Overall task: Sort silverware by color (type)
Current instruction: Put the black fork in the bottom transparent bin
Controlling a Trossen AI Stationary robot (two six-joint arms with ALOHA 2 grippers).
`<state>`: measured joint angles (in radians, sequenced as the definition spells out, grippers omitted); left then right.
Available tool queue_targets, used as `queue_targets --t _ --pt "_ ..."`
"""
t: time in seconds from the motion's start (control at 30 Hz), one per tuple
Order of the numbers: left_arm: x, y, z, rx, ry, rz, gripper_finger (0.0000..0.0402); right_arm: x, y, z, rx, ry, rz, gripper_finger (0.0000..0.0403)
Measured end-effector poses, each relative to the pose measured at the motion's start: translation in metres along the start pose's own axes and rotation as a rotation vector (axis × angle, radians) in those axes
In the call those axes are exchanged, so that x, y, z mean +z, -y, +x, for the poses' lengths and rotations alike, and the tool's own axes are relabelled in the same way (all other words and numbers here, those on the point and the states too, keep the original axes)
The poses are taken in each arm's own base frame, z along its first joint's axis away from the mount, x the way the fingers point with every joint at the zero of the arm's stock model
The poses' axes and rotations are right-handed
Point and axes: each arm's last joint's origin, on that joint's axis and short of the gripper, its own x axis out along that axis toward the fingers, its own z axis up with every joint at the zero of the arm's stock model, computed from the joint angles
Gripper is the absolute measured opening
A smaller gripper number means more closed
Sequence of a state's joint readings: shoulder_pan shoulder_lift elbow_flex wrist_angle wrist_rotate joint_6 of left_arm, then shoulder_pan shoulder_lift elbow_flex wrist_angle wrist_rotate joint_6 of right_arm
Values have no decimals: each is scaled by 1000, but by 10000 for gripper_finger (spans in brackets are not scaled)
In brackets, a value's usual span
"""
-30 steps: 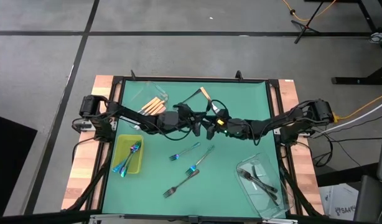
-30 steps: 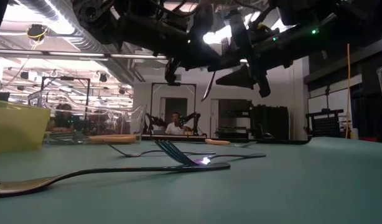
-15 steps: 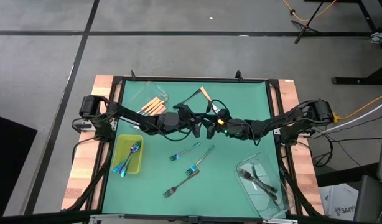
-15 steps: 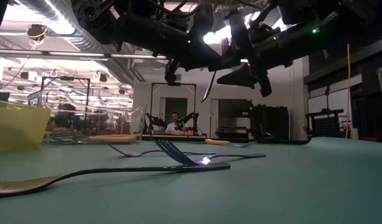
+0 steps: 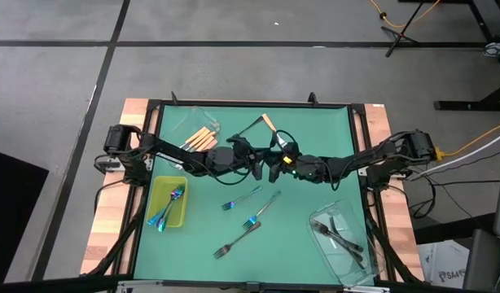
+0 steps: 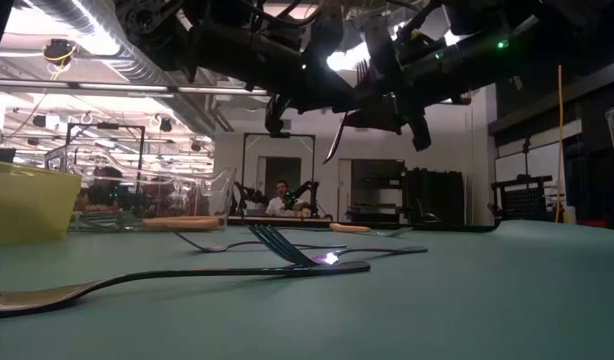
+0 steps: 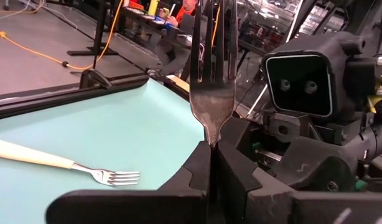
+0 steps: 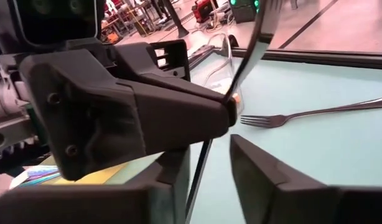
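Changed: right gripper (image 8: 209, 158) narrows, jaws part open, around dark fork (image 7: 212, 81) pinched by left gripper (image 7: 211, 163).
Sorted: several forks binned.
Left: loose forks (image 5: 246, 213).

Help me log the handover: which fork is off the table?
The dark grey fork clamped upright in the left gripper; every other fork lies on the table or in a container.

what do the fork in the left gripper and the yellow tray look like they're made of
The fork held in the left gripper looks like dark polished metal: its tines glint and mirror the room. The yellow tray looks like matte plastic, going by its flat, even yellow-green colour, though that is less certain.
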<state>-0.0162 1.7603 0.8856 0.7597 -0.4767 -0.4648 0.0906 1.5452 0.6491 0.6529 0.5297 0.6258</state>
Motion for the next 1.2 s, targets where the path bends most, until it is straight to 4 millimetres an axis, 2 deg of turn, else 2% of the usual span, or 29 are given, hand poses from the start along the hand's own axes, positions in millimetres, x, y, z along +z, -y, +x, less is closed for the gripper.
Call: queue_targets --t 0.3,1.2 --pt "-1 0 0 3 -5 9 8 0 0 0 4 0 -1 8" --pt "-1 0 0 -4 -4 -25 77 0 0 -3 21 -49 -75 1"
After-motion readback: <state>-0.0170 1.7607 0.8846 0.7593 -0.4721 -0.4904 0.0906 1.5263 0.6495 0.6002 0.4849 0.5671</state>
